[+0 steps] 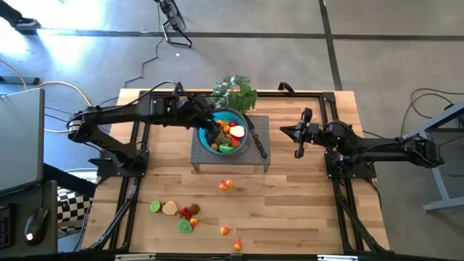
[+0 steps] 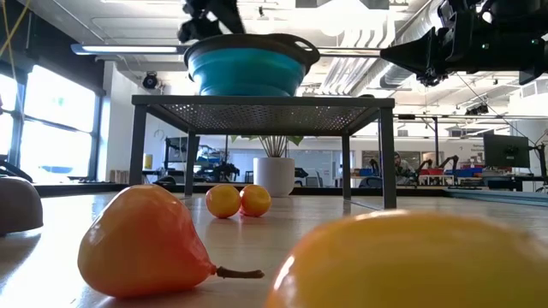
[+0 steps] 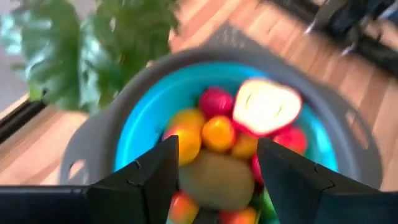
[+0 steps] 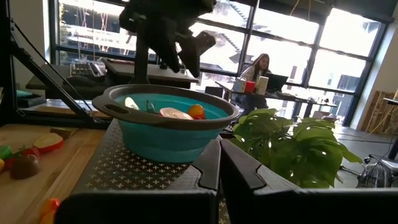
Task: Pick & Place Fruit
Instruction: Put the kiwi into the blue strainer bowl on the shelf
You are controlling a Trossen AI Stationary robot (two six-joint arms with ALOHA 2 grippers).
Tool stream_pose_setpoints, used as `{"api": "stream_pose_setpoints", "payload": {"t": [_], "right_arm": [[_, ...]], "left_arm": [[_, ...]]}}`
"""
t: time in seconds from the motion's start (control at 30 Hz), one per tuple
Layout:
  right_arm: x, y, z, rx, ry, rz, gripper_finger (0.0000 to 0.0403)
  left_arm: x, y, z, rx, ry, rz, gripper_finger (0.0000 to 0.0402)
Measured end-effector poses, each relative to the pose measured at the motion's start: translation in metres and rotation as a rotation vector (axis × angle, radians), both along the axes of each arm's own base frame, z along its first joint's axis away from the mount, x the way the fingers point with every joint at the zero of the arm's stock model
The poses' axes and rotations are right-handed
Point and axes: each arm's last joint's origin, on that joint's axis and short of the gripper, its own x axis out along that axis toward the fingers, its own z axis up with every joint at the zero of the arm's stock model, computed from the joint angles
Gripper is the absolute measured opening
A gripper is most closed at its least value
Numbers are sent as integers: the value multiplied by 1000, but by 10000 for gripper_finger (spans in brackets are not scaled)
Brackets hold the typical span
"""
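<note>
Lying nearest the front edge of the wooden table, loose fruit is scattered: a cluster at front left of green, cream, brown and red pieces, an orange pear-shaped piece near the front centre, and a yellow-orange pair further in, just in front of the grey mesh stand. Farther back, at table centre, a blue bowl sits on the stand, already heaped with yellow, orange, red and green pieces and one cream-faced slice. A black-handled knife lies on the stand at the bowl's right. Left gripper hovers over the bowl, fingers spread apart, nothing between them. Right gripper waits right of the stand, off the table surface, fingers pressed together and empty. Beyond the bowl, at the far edge, a leafy green bunch. A person sits at a desk in the room behind.
</note>
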Motion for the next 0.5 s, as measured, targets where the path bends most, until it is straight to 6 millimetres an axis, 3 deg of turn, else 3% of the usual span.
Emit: {"api": "stream_pose_setpoints", "payload": {"t": [0.23,0.5], "right_arm": [[0,0,0,21,-4,7,2],[1,0,-6,76,46,14,2]], "left_arm": [[-30,-22,5,-217,226,60,212],[-53,-88,-2,-335,334,201,212]]}}
